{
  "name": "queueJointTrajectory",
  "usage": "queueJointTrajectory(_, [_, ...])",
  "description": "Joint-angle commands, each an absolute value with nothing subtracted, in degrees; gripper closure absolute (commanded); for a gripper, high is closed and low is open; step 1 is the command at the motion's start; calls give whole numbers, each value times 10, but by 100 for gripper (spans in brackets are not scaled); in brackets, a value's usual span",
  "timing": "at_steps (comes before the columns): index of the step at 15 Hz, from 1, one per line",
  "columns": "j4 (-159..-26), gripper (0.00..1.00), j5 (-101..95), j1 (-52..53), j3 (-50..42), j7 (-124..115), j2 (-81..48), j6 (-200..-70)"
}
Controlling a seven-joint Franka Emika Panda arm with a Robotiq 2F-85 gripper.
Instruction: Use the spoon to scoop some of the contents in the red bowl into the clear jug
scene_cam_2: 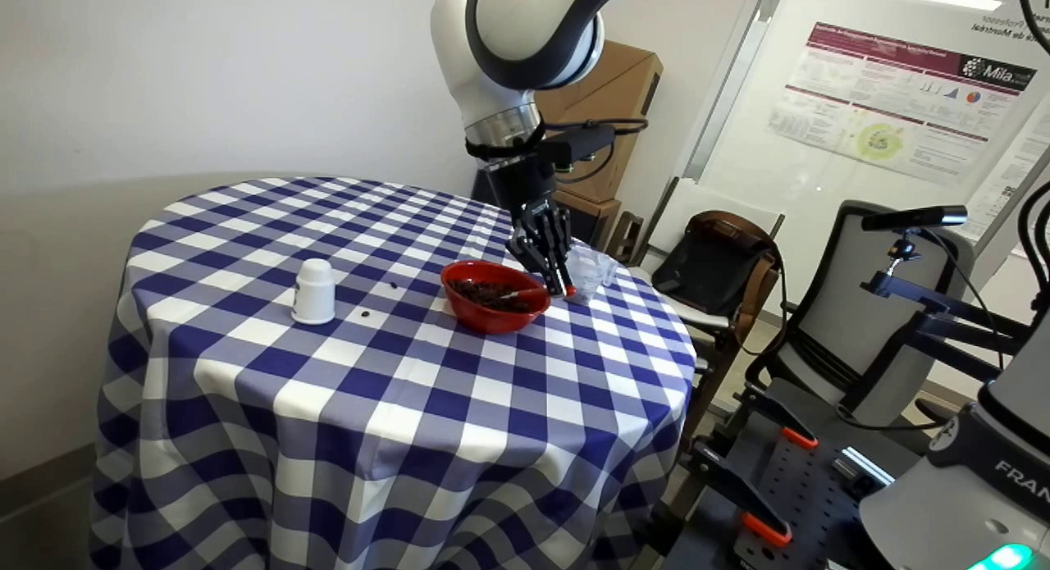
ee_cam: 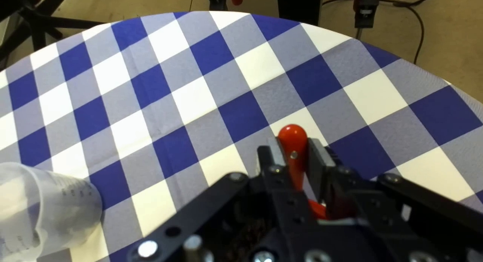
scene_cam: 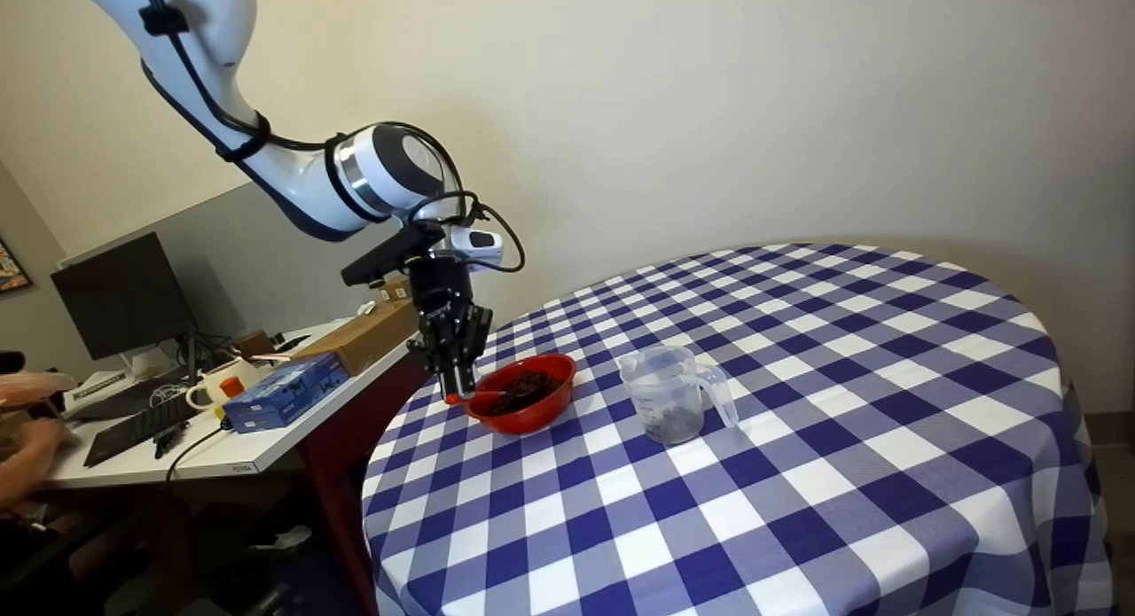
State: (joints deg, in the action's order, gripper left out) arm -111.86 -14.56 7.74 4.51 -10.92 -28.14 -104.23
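The red bowl stands on the checked tablecloth and holds the dark contents; bowl and contents show in both exterior views. My gripper is at the bowl's rim, pointing down. In the wrist view its fingers are shut on the red handle of the spoon. The spoon slants over the rim, its head in the dark contents. The clear jug stands upright beside the bowl, with a greyish patch low inside. It also shows in the wrist view.
A white bottle-like object stands on the checked table, with a few dark specks near it. A desk with a blue box stands beside the table. Chairs stand past its edge.
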Motion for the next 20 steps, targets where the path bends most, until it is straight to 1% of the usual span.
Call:
queueJointTrajectory(1, [-1136,90,-129,71,38,-93,-262,-1053])
queueJointTrajectory(20, [-1203,90,-84,56,40,-65,-185,-1082])
